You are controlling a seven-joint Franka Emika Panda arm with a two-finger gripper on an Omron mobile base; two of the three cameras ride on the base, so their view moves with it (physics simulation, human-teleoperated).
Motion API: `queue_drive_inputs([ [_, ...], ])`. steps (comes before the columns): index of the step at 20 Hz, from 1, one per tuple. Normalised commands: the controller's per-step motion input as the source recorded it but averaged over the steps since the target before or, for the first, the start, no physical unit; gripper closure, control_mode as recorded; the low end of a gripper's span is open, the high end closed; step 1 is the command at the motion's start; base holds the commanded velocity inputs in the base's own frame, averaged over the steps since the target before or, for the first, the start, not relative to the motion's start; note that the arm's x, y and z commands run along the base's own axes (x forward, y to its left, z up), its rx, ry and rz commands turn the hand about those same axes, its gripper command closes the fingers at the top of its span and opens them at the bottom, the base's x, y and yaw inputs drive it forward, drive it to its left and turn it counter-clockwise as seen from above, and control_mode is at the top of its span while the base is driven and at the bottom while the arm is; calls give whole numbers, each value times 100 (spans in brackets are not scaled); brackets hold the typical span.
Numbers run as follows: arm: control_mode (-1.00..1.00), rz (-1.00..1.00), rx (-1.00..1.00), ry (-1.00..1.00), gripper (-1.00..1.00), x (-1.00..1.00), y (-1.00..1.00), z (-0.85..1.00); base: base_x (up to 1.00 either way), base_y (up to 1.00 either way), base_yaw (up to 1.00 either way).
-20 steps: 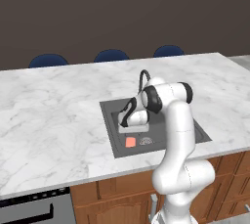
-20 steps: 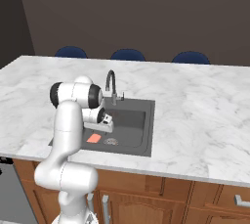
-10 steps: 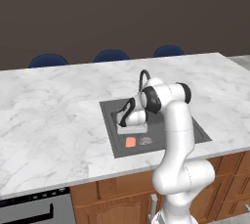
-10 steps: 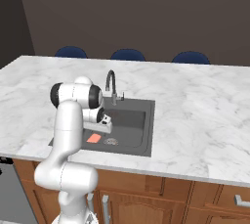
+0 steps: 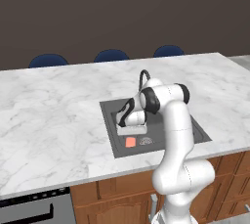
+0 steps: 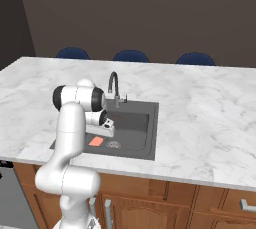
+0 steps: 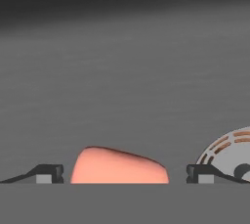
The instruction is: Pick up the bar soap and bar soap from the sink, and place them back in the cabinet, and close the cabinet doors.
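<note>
One salmon-pink bar soap (image 5: pixel 130 142) (image 6: pixel 96 141) lies flat on the floor of the dark grey sink (image 5: pixel 185 120) (image 6: pixel 135 123), near its front left corner. My gripper (image 5: pixel 131 133) (image 6: pixel 105 132) hangs low inside the basin, just above and behind the soap. In the hand view the bar soap (image 7: pixel 119 166) sits between the two dark fingertips (image 7: pixel 49 174), which stand wide apart on either side of it, so the gripper (image 7: pixel 124 175) is open. The fingers do not touch the soap.
A round grey drain strainer (image 5: pixel 145 141) (image 6: pixel 113 145) (image 7: pixel 227 154) lies right beside the soap. The dark arched faucet (image 6: pixel 115 87) rises at the sink's back edge. White marble counter (image 5: pixel 53 115) surrounds the basin; blue chair backs (image 5: pixel 111 55) stand beyond it.
The hand has sunk slightly lower into the sink toward the soap. The soap has not moved.
</note>
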Motion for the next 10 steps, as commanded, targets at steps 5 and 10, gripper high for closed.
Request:
queue_drive_inputs([
  [5, -100, 0, 0, 1, -100, 0, 0, -13, 0, 0, 0],
  [10, -100, 0, 0, 1, -100, 0, 0, -10, 0, 0, 0],
])
